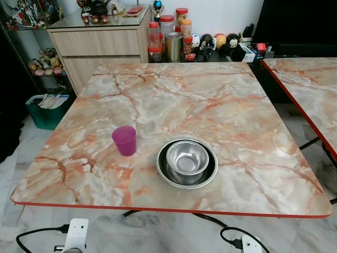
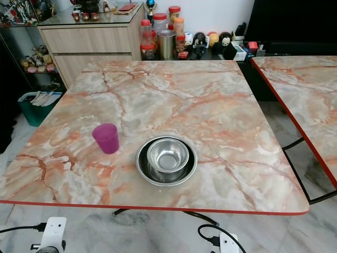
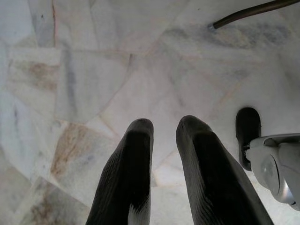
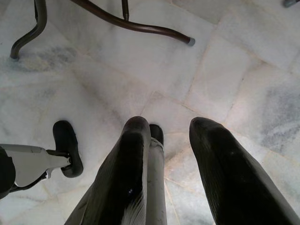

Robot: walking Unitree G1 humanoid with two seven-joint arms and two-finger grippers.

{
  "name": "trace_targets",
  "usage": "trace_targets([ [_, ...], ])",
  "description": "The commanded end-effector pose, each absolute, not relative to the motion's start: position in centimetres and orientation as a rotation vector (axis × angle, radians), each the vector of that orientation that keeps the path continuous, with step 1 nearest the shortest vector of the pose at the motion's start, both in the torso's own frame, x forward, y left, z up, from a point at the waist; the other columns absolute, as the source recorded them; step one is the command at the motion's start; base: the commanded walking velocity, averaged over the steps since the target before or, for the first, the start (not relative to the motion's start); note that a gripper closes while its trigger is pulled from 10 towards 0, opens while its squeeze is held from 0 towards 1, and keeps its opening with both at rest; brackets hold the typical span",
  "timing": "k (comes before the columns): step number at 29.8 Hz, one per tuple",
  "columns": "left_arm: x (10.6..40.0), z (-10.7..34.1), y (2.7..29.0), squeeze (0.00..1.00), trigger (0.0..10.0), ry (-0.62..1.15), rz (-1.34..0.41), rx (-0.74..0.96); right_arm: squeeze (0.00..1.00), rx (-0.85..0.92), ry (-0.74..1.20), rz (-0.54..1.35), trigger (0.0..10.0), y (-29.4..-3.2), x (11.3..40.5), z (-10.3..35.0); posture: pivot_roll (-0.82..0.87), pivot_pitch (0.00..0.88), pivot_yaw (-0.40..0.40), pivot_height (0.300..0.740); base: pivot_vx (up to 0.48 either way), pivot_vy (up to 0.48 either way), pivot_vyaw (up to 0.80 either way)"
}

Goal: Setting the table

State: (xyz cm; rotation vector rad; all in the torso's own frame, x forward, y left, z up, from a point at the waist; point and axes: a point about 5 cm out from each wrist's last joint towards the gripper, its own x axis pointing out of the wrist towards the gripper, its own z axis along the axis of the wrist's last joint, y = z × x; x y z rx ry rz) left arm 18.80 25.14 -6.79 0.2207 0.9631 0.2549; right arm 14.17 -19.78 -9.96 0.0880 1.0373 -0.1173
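On the surface (image 1: 221,100), the pink cup (image 1: 125,140) stands near the front edge, just left of the steel bowl (image 1: 187,157) nested in a wider steel dish (image 1: 167,178). Both sit below my eyes and ahead of me. My left tool (image 3: 159,129) and right tool (image 4: 171,127) hang over the floor, fingers apart, holding nothing. I judge the left arm nearer the cup.

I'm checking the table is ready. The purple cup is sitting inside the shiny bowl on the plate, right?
Not quite. The purple cup stands on the marble table by itself, beside the plate and apart from it. The shiny bowl does sit on the plate. The left eye view shows it.
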Motion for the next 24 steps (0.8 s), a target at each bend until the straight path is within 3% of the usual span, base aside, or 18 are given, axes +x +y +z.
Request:
trace_targets([
  [1,18.57,-6.98,25.0,0.0,10.0,0.976,0.242,0.234,0.0,0.081,1.028,-0.117,10.0,-19.94,14.47,-9.81,0.03,0.0,0.024,0.728,0.0,-0.341,0.0],
  [24,18.3,-7.38,24.19,0.0,10.0,0.989,0.228,0.221,0.0,0.047,1.024,-0.089,10.0,-19.9,14.43,-9.81,0.03,0.0,0.029,0.728,0.0,-0.455,0.12],
])
